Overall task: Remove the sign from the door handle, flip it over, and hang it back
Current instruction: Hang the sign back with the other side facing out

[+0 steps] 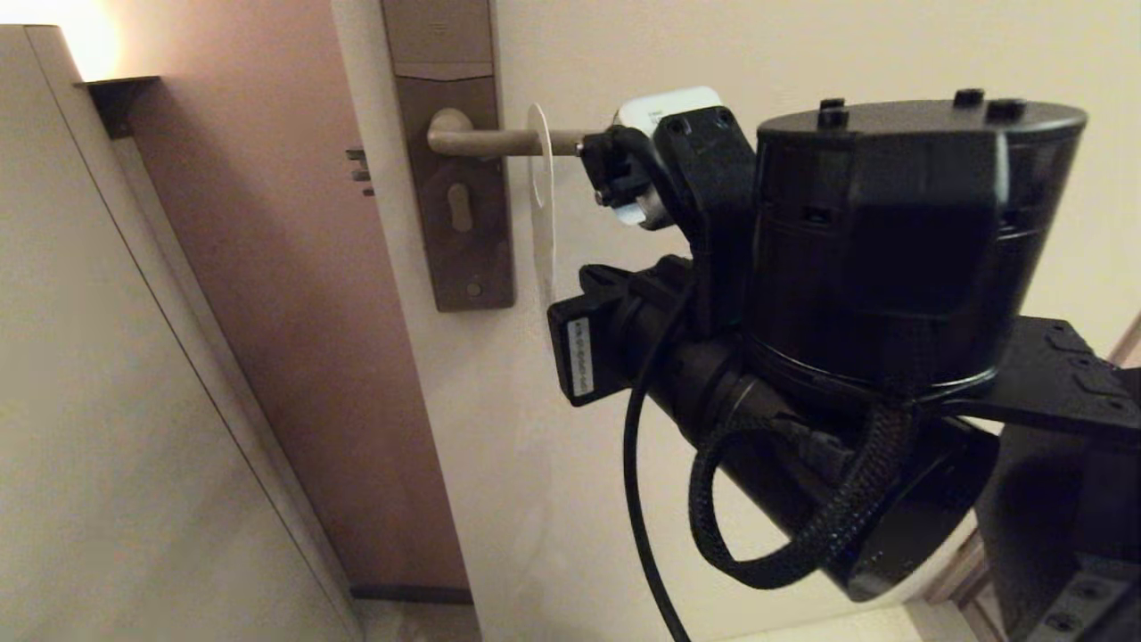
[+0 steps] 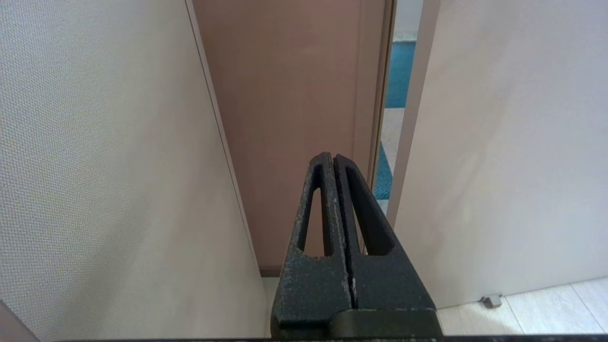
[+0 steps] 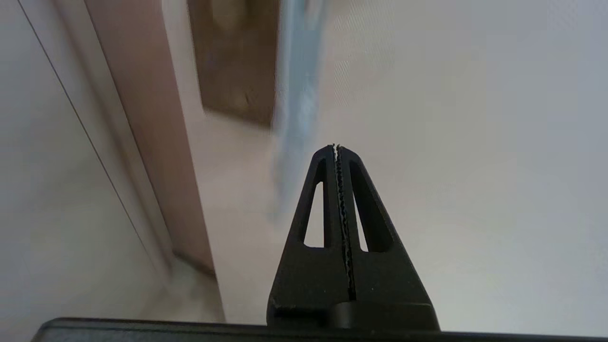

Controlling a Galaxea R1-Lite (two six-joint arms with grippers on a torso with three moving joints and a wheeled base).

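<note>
The sign (image 1: 540, 205) hangs edge-on from the door handle (image 1: 490, 140), a beige lever on a tall brown lock plate (image 1: 455, 259). In the right wrist view the sign (image 3: 297, 95) is a blurred pale-blue strip beside the brown lock plate (image 3: 237, 61). My right gripper (image 3: 336, 146) is shut with nothing between its toothed jaws, its tips just short of the sign's lower end and not touching it. In the head view my right arm fills the right side and hides the fingers. My left gripper (image 2: 332, 156) is shut and empty, held low before the door's edge.
A pale wall panel (image 1: 107, 374) stands on the left, next to the brown door jamb (image 1: 294, 312). The cream door (image 1: 802, 53) stands ajar, with blue carpet (image 2: 398, 71) showing through the gap. A small door stop (image 2: 491, 300) sits on the tiled floor.
</note>
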